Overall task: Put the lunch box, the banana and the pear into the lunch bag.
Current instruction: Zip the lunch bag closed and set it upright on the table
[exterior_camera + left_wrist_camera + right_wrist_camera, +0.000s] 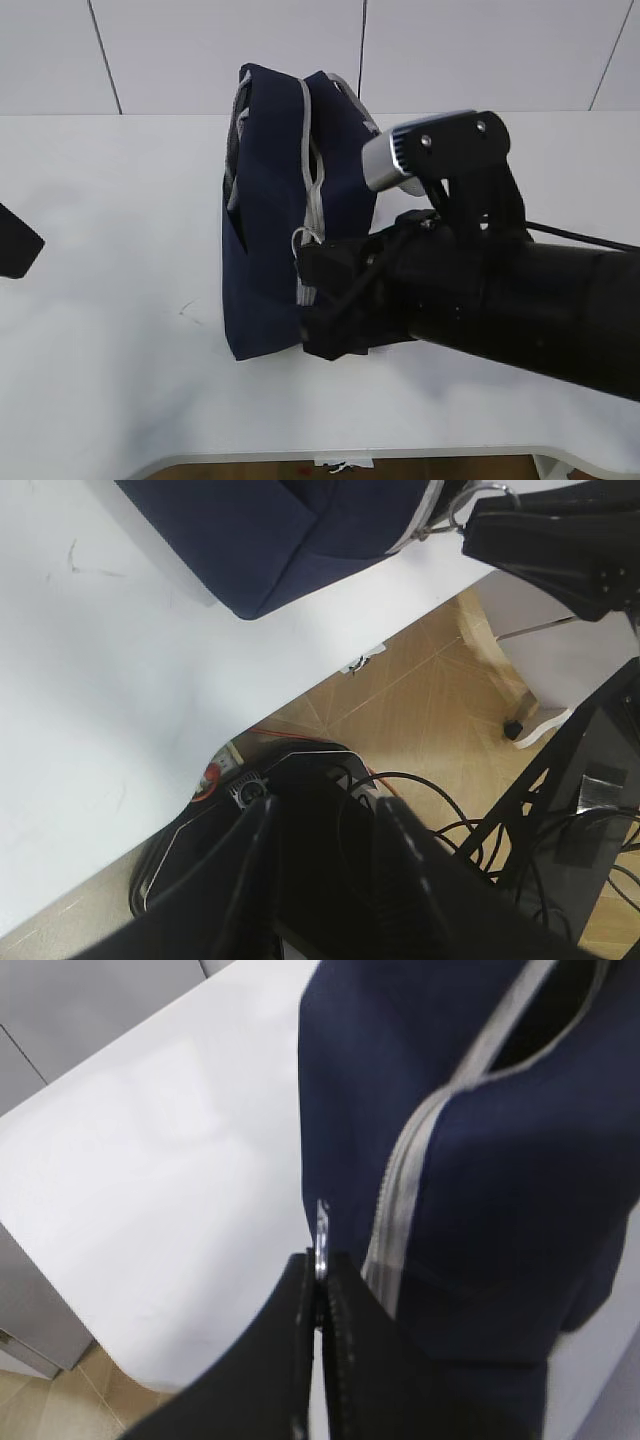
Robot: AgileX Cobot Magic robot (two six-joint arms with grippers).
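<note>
Judging progress, I see no food outside the boxy navy-blue fabric lunch bag (275, 230); my right fingers (318, 1290) pinch its metal zipper ring (322, 1240) shut, left fingers (330, 880) half-open, empty, off the white tabletop (110, 300).

A white table (110, 300) fills most of the exterior view, its surface marked by a few faint scuffs. Behind it stands a pale wall (200, 50) of large panels divided by thin dark seams. From the left wrist view, the table's curved front edge gives way to a light wooden floor (400, 700) with a crossing grain pattern. On that floor lies a tangle of black cables (450, 810), beside dark equipment with a small red button (211, 774). A white table leg (530, 695) stands nearby.
</note>
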